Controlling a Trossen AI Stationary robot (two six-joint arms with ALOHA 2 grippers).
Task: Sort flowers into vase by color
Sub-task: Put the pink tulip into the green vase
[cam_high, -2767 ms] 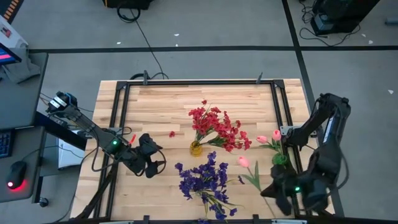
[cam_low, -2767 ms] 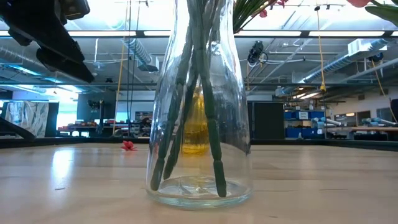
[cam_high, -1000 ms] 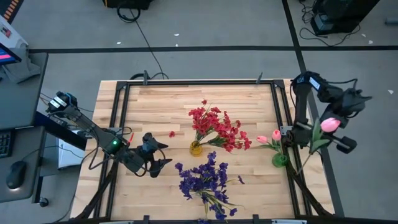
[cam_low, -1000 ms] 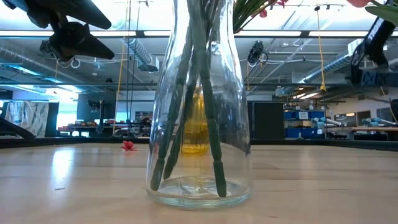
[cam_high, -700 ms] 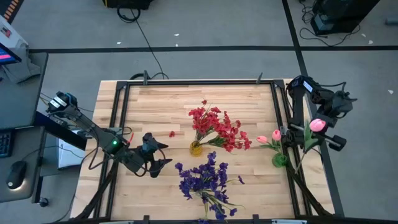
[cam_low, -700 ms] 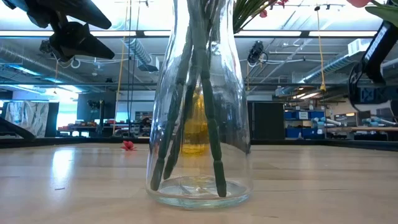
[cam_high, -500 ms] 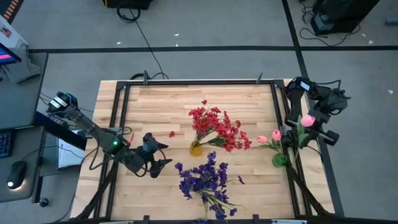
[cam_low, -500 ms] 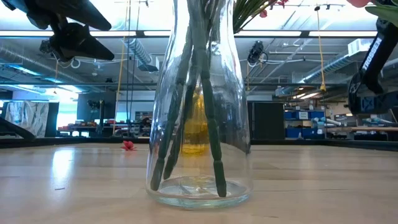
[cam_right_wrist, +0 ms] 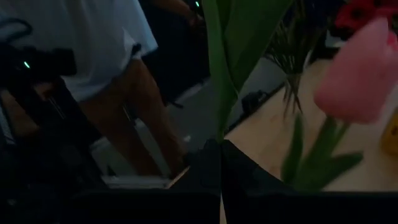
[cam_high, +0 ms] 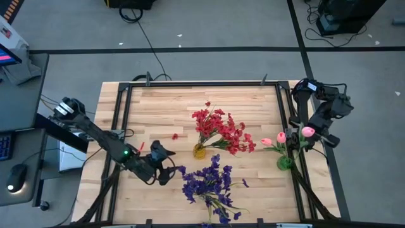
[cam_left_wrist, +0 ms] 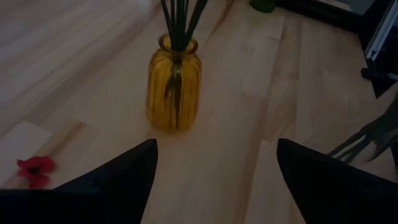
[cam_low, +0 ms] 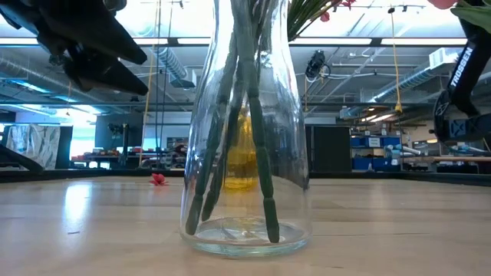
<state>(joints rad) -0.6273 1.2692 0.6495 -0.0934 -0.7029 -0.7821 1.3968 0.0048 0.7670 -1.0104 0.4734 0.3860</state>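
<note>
The right hand (cam_high: 314, 135), clamped on a pink tulip (cam_high: 308, 132) just beside the green vase (cam_high: 285, 163) holding other pink tulips (cam_high: 273, 142), should tip the stem upright over its mouth, while the left hand (cam_high: 169, 166) waits wide open beside the purple flowers (cam_high: 205, 180).

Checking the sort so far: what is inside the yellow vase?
The yellow vase holds several green stems, and from above the red flowers top it. How many stems cannot be told; they bunch together at the mouth.

my table (cam_high: 158, 107): pale matt wood planks | clear vase (cam_low: 247, 153): glossy smooth glass | yellow vase (cam_left_wrist: 174, 84): ribbed amber glass
</note>
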